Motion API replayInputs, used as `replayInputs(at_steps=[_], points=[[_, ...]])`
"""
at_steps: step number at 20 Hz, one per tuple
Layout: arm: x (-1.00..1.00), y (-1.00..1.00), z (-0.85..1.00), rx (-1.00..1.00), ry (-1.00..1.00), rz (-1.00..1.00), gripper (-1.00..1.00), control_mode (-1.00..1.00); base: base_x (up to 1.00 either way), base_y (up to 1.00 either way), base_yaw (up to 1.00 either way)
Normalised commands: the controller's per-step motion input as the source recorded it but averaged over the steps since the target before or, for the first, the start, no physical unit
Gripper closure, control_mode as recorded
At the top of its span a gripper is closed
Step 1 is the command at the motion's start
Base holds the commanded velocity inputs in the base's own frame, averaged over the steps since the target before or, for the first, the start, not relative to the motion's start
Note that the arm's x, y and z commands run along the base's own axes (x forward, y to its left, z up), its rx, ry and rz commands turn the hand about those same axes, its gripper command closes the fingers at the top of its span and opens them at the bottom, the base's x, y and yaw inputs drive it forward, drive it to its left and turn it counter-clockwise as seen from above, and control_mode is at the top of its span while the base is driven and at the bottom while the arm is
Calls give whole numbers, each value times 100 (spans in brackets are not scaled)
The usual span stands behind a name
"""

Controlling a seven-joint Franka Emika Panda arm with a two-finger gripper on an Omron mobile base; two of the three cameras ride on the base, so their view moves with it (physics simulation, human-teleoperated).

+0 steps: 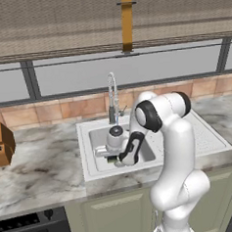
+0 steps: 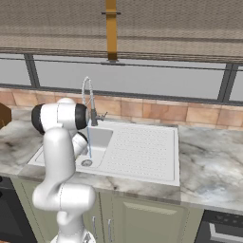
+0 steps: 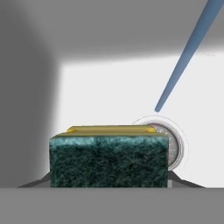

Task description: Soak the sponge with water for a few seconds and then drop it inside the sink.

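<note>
Over the basin: my arm bends forward from the base, elbow high, forearm angled down into the sink (image 1: 94, 163), hand low inside it.
My wrist: it tilts so that my hand camera looks across the basin floor toward the drain (image 3: 173, 144).
My gripper (image 1: 112, 160): the jaws are closed on the sponge (image 3: 108, 159), one tip at each end of it; the dark tips just show beside its lower corners.
Sponge: a small rectangular block, dark green scouring face rough and fibrous toward my camera, a thin yellow body showing along its top edge. It sits in my grip above the basin floor, just beside the drain.
Water (image 3: 186, 57): a thin, straight, pale blue stream, translucent, falling from the faucet (image 1: 111, 96) to the basin floor near the drain; in my hand view it stands apart from the sponge.
Sink: light grey, smooth, rectangular, joined to a dotted drainboard (image 2: 140, 147).
Drain: round, metal, ringed.
Faucet: tall, arched, coiled metal neck.
Worktop (image 1: 38, 167): veined marble around the sink.
Wall: tan square tiles behind.
</note>
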Motion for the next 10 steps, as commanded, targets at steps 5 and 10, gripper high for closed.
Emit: replayInputs(at_steps=[5, 10], points=[[0, 0, -13, 0, 0, 0, 100, -100, 0, 0, 0], [0, 0, -4, 0, 0, 0, 100, -100, 0, 0, 0]])
